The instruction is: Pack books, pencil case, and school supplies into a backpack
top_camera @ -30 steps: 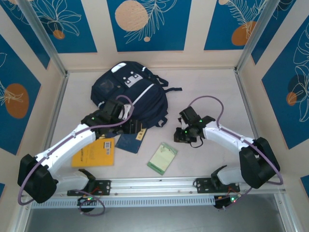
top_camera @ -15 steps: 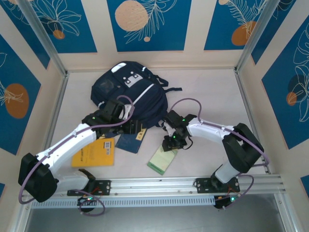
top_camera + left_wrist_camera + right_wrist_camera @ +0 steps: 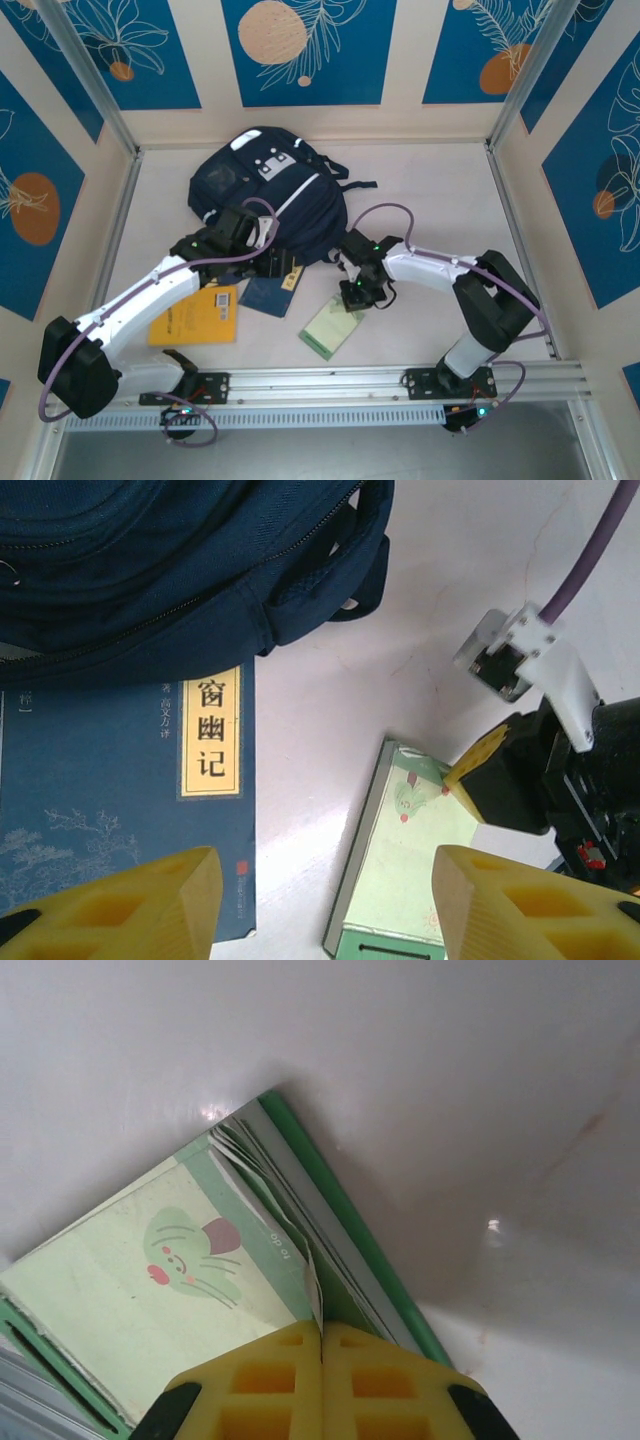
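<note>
**Right arm takes hold of the green pad**

The right gripper (image 3: 322, 1345) is pinched flat on a corner of the pale green pad (image 3: 150, 1290), which lies on the table (image 3: 420, 200) near the backpack (image 3: 270, 190). The left gripper (image 3: 325, 900) hovers half open and empty above a navy book (image 3: 110, 800) at the bag's edge. The next move likely calls for lifting the pad gently, since only thin sheets seem caught

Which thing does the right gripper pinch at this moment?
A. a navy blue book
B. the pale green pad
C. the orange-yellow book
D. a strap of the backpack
B: in the right wrist view the right gripper is shut on a thin edge of the pale green pad, which lies on the table.
</note>
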Robot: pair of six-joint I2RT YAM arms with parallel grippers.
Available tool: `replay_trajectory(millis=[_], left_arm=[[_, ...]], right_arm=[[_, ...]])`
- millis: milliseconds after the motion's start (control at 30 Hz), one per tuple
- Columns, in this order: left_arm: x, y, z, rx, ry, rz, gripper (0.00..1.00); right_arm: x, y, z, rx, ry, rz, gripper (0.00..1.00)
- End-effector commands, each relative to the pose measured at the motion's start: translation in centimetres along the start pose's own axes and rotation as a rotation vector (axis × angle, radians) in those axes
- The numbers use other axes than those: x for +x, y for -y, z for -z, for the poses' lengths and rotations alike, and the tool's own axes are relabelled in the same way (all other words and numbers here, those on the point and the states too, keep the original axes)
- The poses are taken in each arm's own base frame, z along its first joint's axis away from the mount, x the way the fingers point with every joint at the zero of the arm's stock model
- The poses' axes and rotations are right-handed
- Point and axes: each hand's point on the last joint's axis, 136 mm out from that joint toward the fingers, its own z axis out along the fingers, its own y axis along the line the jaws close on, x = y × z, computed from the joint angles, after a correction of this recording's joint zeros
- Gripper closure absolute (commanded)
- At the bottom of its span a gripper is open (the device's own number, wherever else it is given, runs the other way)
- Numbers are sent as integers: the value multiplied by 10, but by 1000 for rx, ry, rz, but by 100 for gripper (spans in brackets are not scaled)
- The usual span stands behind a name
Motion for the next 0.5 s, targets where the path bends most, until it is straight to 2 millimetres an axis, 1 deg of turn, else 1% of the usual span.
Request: replay_trajectory(millis=[0,100,133,200,233,267,333,367,433,467], left_arm=[[2,-4,-5,-18,3,-11,41],[5,-7,-9,-23,-5,10,41],[8,-7,-12,-20,-10,23,41],[13,-8,-19,-6,-20,54,41],[17,-9,-24,-2,-31,70,41],[20,-8,-30,4,-42,79,41],[27,-5,-40,14,-71,76,41],[31,-2,-45,14,-87,67,41],[34,3,-55,12,-104,57,41],[35,8,-60,19,-110,53,41]], right_arm=[[-11,17,13,-62,87,-205,100],[-8,31,18,-174,134,-406,100],[-4,35,18,-204,150,-454,100],[6,42,17,-210,173,-525,100],[11,42,17,-225,179,-544,97],[16,40,16,-250,175,-552,89],[21,37,17,-271,165,-548,69],[24,39,19,-252,168,-541,62],[25,46,25,-209,199,-524,55],[25,51,29,-184,222,-519,54]])
